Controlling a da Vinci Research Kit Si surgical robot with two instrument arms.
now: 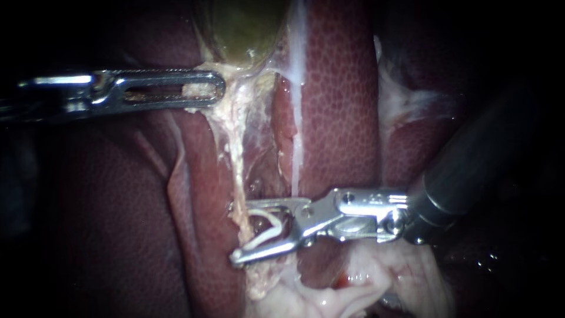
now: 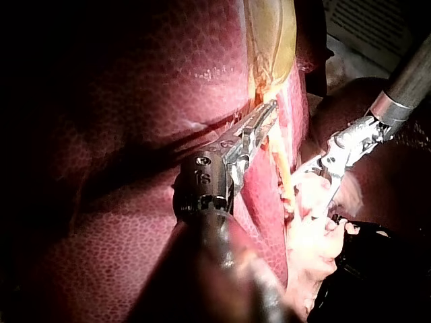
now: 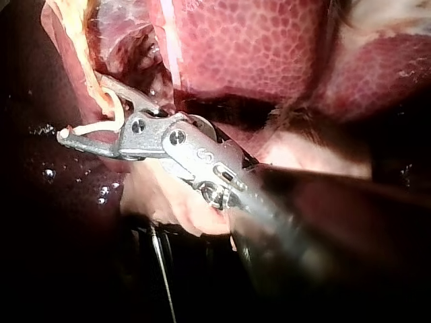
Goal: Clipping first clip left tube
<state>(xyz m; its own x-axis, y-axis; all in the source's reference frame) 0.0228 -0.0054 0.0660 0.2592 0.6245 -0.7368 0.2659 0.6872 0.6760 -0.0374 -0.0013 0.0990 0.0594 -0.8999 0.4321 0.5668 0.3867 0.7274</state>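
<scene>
The greenish gallbladder (image 1: 244, 26) hangs at the top of the endoscope view. My left instrument (image 1: 203, 91) is shut on the pale tissue at its lower end, also seen in the left wrist view (image 2: 266, 114). From there the yellowish left tube (image 1: 235, 153) runs down. My right instrument (image 1: 242, 231) has its jaws wide apart around this tube, with a white clip (image 1: 268, 231) seated between them and touching both. The right wrist view shows the same clip (image 3: 101, 124) in the jaws (image 3: 87, 111) beside the tube (image 3: 84, 60). A whitish right tube (image 1: 297, 118) lies alongside.
Dark red liver (image 1: 335, 88) lies on both sides of the tubes. Pale, folded fatty tissue (image 1: 376, 277) sits under the right instrument's shaft. In the left wrist view the right instrument (image 2: 337, 151) stands to the right of the left jaws.
</scene>
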